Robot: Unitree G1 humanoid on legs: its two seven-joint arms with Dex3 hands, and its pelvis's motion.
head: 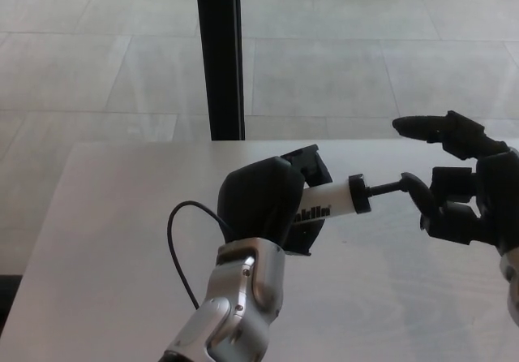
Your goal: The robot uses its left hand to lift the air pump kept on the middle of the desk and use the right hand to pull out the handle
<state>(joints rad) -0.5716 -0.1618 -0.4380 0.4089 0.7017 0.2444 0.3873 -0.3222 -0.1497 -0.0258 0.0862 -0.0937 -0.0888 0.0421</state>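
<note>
Pump (328,202) sits lifted above the desk (97,240), clamped in the left hand (263,204). The right hand (454,187), fingers spread, touches the handle (393,187). It should close squarely on the knob and pull straight along the rod.

From my seat, my left hand (259,204) covers most of the air pump (328,201) and part of its lettering, the handle (388,187) tip vanishes behind a finger of my right hand (462,191), which the frame's right edge crops.
</note>
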